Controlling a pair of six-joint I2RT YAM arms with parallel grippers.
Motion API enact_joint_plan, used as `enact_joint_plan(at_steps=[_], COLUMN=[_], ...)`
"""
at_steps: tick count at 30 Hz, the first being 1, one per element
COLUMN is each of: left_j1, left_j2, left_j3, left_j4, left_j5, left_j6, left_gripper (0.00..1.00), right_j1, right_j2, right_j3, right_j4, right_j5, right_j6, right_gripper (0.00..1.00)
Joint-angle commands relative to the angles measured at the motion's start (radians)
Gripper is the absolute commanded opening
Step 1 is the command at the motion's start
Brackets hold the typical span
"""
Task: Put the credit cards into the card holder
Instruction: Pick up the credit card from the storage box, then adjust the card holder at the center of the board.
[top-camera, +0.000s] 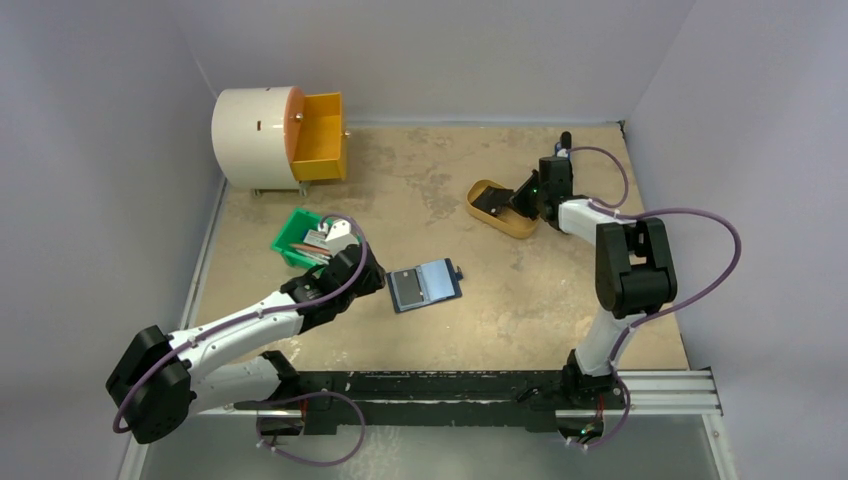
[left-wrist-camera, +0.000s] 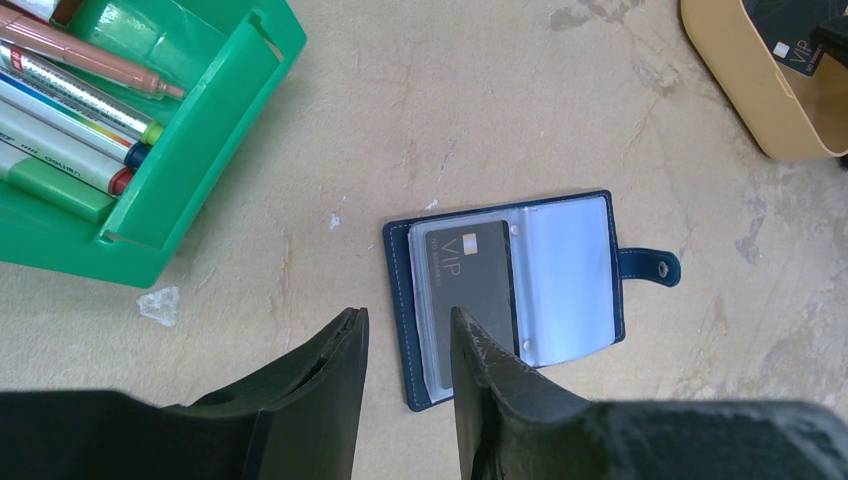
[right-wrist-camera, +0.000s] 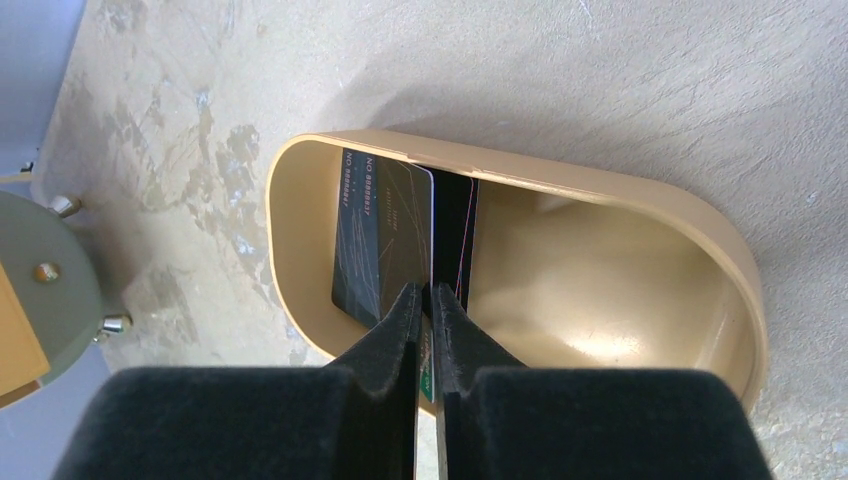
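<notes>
The card holder (left-wrist-camera: 565, 275) is lying flat and open on the bench (left-wrist-camera: 500, 110), just ahead of the left jaws. Its snap tab (left-wrist-camera: 648, 265) sticks out on the side off to their right. One dark VIP card (left-wrist-camera: 470, 280) already sits in the clear sleeve on the holder's left half. The left jaws are open with nothing between them. The right-hand finger (left-wrist-camera: 490, 380) overlaps the holder's near corner in the wrist view, can't tell if it's actually touching. Off to the left of those jaws there's a green bin (left-wrist-camera: 200, 150) with markers (left-wrist-camera: 70, 110) in it.

On the other arm, the right jaws are squeezed shut on the edge of a dark credit card (right-wrist-camera: 385, 240) with numbers printed on it. It stands on edge inside the mustard tray (right-wrist-camera: 600, 270), straight ahead of the jaws. There's a black strip (right-wrist-camera: 457, 235) touching it on the right, maybe another card, can't tell. Tray and holder are well apart. Way beyond the left jaws sits a white drum (top-camera: 255, 135) with a yellow drawer (top-camera: 320, 135) pulled out.
</notes>
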Motion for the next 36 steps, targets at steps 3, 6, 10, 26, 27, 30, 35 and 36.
enact_joint_plan(at_steps=[3,6,10,26,27,30,35,36], left_j1=[-0.004,-0.004,-0.004,-0.003,-0.003,-0.004,-0.004,-0.004], left_j2=[-0.006,-0.01,-0.011,-0.051,-0.056,-0.072,-0.091,-0.091], left_j3=[0.019,0.019,0.023,0.031,0.03,0.027,0.019,0.02], left_j4=[0.039,0.038,0.036,0.022,0.02,0.017,0.017,0.018], left_j5=[0.002,0.002,0.0,-0.009,-0.009,-0.014,-0.014,-0.01], left_j6=[-0.01,-0.009,-0.006,-0.011,-0.014,-0.02,-0.027,-0.025], left_gripper=[0.35,0.35,0.35,0.35,0.35,0.35,0.35,0.35], right_j1=[-0.006,-0.008,-0.007,-0.017,-0.019,-0.021,-0.013,-0.005], right_j2=[-0.028,-0.033,-0.063,-0.158,-0.169,-0.207,-0.258,-0.275], right_j3=[0.019,0.019,0.026,0.247,0.25,0.253,0.298,0.31], right_j4=[-0.017,-0.018,-0.012,-0.273,-0.287,-0.302,-0.288,-0.281], right_j5=[-0.002,-0.01,-0.028,-0.069,-0.081,-0.113,-0.124,-0.155], right_j6=[-0.028,-0.023,0.01,0.303,0.344,0.412,0.234,0.142], right_gripper=[0.04,0.01,0.0,0.0,0.0,0.0,0.0,0.0])
